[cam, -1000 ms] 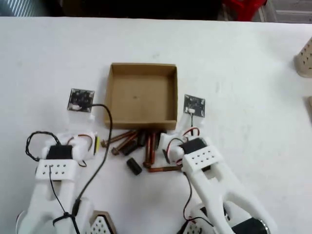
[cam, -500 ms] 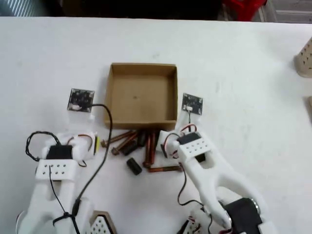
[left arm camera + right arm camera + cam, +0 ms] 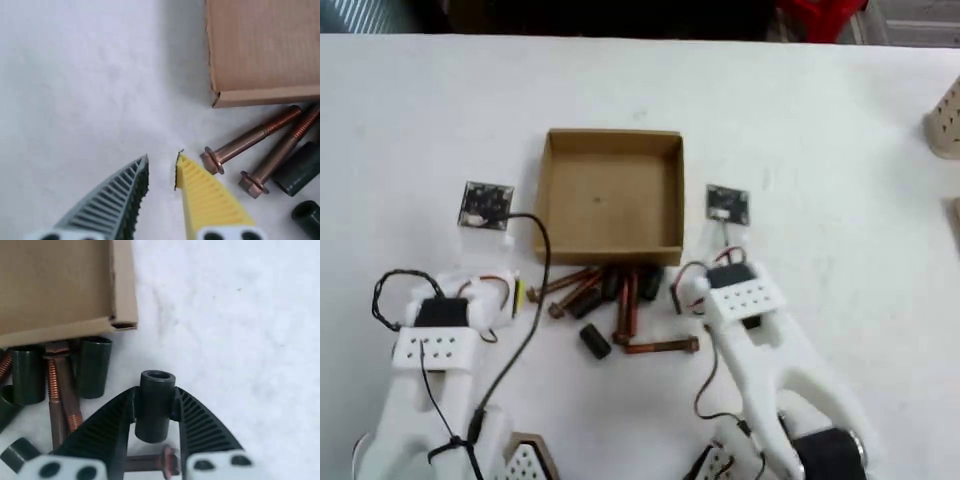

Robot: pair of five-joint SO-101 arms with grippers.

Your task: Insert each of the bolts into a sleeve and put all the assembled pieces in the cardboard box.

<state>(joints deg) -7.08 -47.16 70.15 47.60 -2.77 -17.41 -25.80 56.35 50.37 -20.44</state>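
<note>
The right gripper [image 3: 155, 391] clamps a dark cylindrical metal sleeve [image 3: 154, 412] between narrowly parted fingers, near a corner of the brown cardboard box [image 3: 124, 295]. The sleeve's long axis runs along the fingers, bore outward. The left gripper [image 3: 161, 165] stands slightly parted, empty, beside copper-coloured bolts [image 3: 250, 137].

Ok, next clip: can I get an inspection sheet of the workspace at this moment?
Surface: white table, flat.
Job's things: cardboard box empty; bolts and loose sleeves heaped just before its near wall.
Clutter: pale perforated object at the table's edge.
Grippers: left gripper, jaws open, empty, beside the bolts; right gripper, jaws shut on one sleeve.
Cables: black cable runs past the box's corner.
Surroundings: dark background, red object beyond the table.
</note>
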